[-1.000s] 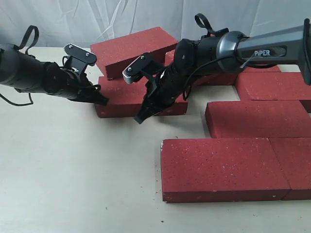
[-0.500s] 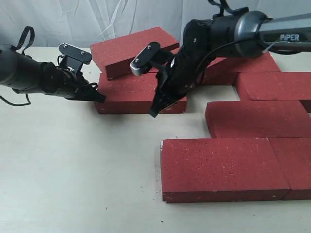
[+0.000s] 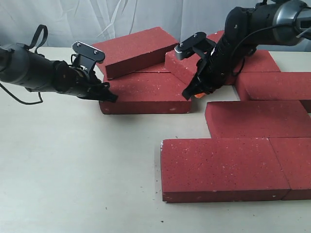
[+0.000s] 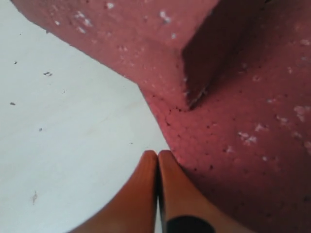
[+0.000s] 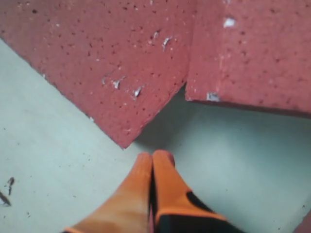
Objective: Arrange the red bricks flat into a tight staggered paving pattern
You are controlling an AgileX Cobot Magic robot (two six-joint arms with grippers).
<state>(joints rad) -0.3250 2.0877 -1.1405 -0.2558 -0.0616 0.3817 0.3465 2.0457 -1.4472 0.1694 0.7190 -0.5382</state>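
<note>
Stock: red bricks (image 3: 257,119), dark red slabs flecked white with pale chipped edges, on a pale table (image 3: 68,170). White cloth backdrop (image 3: 97,19) behind.

Laid flat on the right of the exterior view:
- front brick (image 3: 221,167), end to end with front-right brick (image 3: 294,165), touching
- middle brick (image 3: 243,121), one row back, offset rightward and tight against the front row
- rear-right brick (image 3: 277,85), close behind the middle brick

Loose, at centre-left:
- centre brick (image 3: 146,92), flat, set apart from the paved rows by bare table
- tilted brick (image 3: 133,46), leaning across the rear of the centre brick with one end raised
- further bricks (image 3: 262,60) behind the right arm, partly hidden, lie not clear

Left end effector (image 3: 111,97): clenched and empty, with orange fingers (image 4: 141,194) pressed flat together. Tip low at the left end of the centre brick, right at its edge; contact cannot be told.

Right end effector (image 3: 187,94): clenched and empty, with orange fingers (image 5: 133,194) pressed together. Tip low over bare table, just off the right near corner of the centre brick, in the gap between that brick and its neighbour; apart from both in the right wrist view.
</note>
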